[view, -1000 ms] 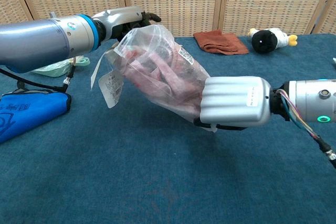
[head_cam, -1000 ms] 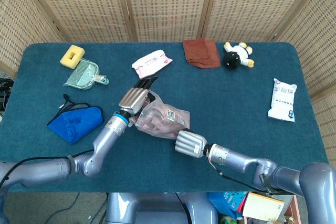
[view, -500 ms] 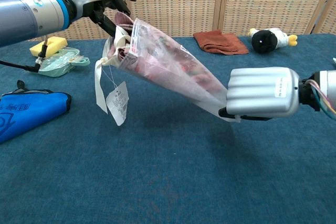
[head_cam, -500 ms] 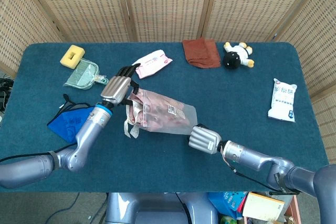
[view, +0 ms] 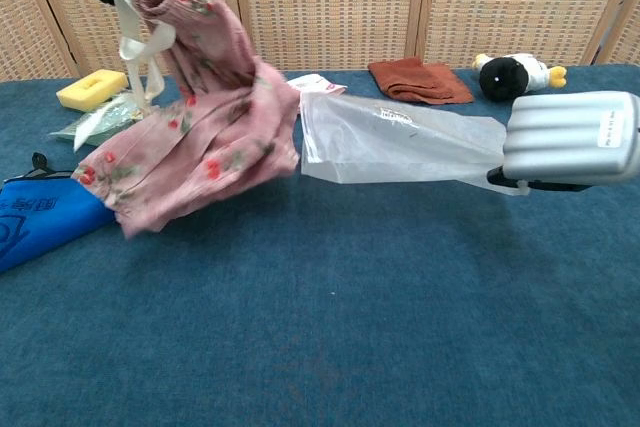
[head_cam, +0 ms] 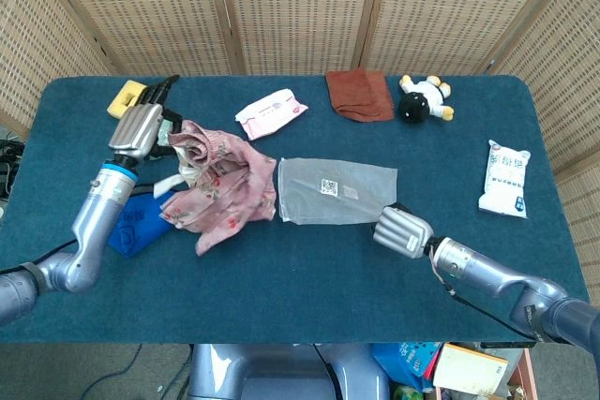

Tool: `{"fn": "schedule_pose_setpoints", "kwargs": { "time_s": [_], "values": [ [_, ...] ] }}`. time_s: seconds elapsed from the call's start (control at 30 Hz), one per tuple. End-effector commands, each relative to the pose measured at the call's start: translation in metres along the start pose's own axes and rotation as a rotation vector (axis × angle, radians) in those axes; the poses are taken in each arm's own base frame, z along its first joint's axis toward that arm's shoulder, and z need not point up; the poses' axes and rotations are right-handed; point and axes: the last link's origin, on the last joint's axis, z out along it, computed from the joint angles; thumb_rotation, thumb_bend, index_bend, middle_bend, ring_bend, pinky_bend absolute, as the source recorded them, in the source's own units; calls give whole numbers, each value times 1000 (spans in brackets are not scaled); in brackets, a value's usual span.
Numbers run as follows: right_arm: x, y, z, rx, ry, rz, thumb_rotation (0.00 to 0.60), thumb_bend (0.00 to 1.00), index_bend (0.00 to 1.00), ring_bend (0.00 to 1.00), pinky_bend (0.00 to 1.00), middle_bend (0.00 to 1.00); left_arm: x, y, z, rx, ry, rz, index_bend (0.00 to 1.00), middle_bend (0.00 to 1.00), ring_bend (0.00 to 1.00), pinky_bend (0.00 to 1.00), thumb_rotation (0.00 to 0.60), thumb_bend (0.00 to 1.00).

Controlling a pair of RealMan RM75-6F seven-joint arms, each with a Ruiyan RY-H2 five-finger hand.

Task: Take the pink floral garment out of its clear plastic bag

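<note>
Pink floral garment (head_cam: 217, 186) is out of the clear plastic bag (head_cam: 333, 190), hanging from the left hand (head_cam: 137, 128) at about 9 o'clock on the surface (head_cam: 394, 269). Left hand fingers grip the garment's top edge; in the chest view the hand is almost cut off at the upper left corner, only the garment (view: 190, 137) and its cream ribbon (view: 140, 42) show. Bag looks empty and stretched flat, its mouth just beside the garment's lower edge; cannot tell whether they touch. Right hand (head_cam: 401, 231) at about 3 to 4 o'clock, fingers closed on the bag's closed end, seen clearly in the chest view (view: 570, 137).

Risks, as judgement:
- Garment hem could drag back over the bag mouth if the hands close in, so keep them apart.
- Garment droops low over the blue mask (head_cam: 131, 227) and near the green dustpan (view: 100, 119) and yellow sponge (view: 92, 88); lowering it there could snag or shove them.
- Grip is on one bunched edge only; a quick swing could let the fabric slip.
- Thin bag film could slide out of the right hand.
</note>
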Motion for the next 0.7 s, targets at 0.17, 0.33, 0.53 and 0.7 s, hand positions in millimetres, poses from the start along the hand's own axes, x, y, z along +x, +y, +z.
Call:
{"fn": "schedule_pose_setpoints", "kwargs": {
  "time_s": [0.17, 0.33, 0.53, 0.7],
  "values": [
    [-15, 17, -22, -50, -54, -28, 600, 765, 701, 950, 1000, 1000, 53, -68, -18, 108, 82, 56, 858, 0, 0, 0, 600, 488],
    [-22, 21, -31, -75, -74, -26, 600, 769, 700, 950, 1000, 1000, 74, -101, -33, 160, 114, 76, 858, 0, 0, 0, 600, 488],
    [-26, 19, -38, -82, -81, -28, 600, 769, 700, 950, 1000, 1000, 85, -126, -44, 202, 124, 108, 858, 0, 0, 0, 600, 488],
    [-33, 19, -47, -97, -102, -30, 600, 769, 700, 950, 1000, 1000, 101, -156, -61, 267, 161, 134, 858, 0, 0, 0, 600, 488]
  ]
}}
